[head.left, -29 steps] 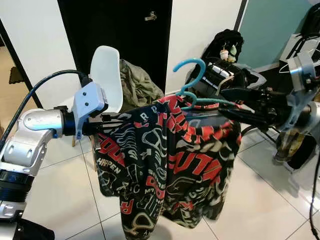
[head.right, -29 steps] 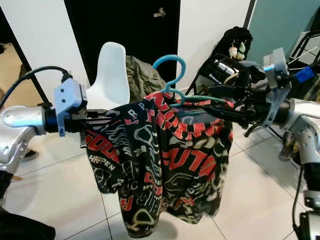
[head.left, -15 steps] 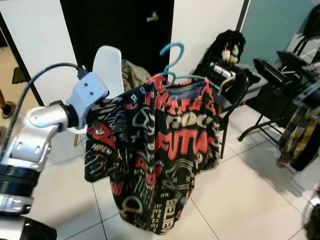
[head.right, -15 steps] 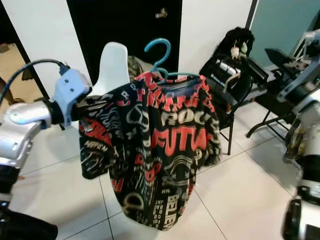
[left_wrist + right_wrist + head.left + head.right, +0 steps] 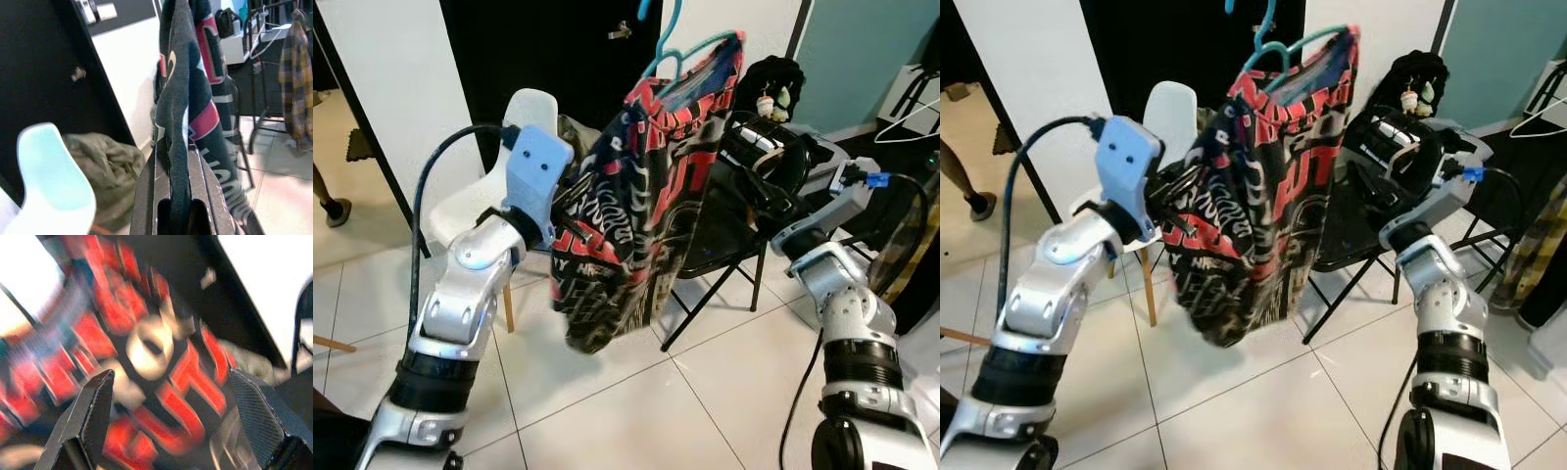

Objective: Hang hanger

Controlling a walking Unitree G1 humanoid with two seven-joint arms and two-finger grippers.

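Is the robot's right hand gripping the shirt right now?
No, the right hand has its fingers spread wide apart, with the shirt beyond them and not pinched between them.

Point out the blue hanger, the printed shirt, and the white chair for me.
blue hanger (image 5: 1266, 46): right eye view, on its hook stem.
printed shirt (image 5: 636, 186): left eye view, middle of the hanging cloth.
white chair (image 5: 1175, 113): right eye view, on its backrest.
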